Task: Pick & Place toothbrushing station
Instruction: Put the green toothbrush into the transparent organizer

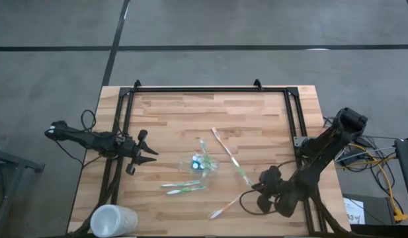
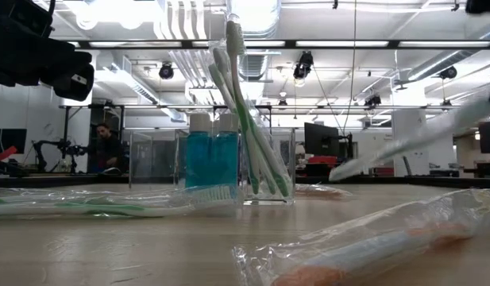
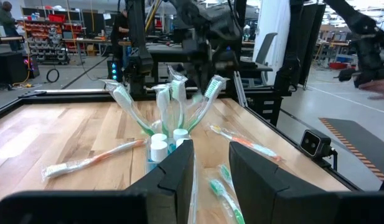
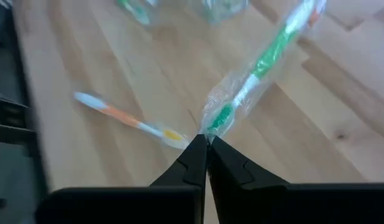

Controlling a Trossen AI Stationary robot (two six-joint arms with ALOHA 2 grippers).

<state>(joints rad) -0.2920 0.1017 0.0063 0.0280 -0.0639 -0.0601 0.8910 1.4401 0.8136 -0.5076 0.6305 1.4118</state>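
Starting with the high view, we find the toothbrushing station [image 1: 202, 162] near the table's [image 1: 170, 119] centre, the wrapped green toothbrush [image 1: 231, 158] running from its 1 o'clock toward 4 o'clock. The right gripper [image 1: 258, 184] sits at that brush's lower end; the left gripper [image 1: 145, 153] waits at the station's 9 o'clock.

In the low view, the holder stands upright, carrying brushes and blue tubes [image 2: 211, 159]. We judge it light, thin-walled and easy to tip.

In the left wrist view, the left fingers [image 3: 179, 168] stand apart, empty, facing the station.

In the right wrist view, the right fingers press together, pinching the wrapper's end. We judge the film slippery and limp; we advise gripping the stiff handle through it.
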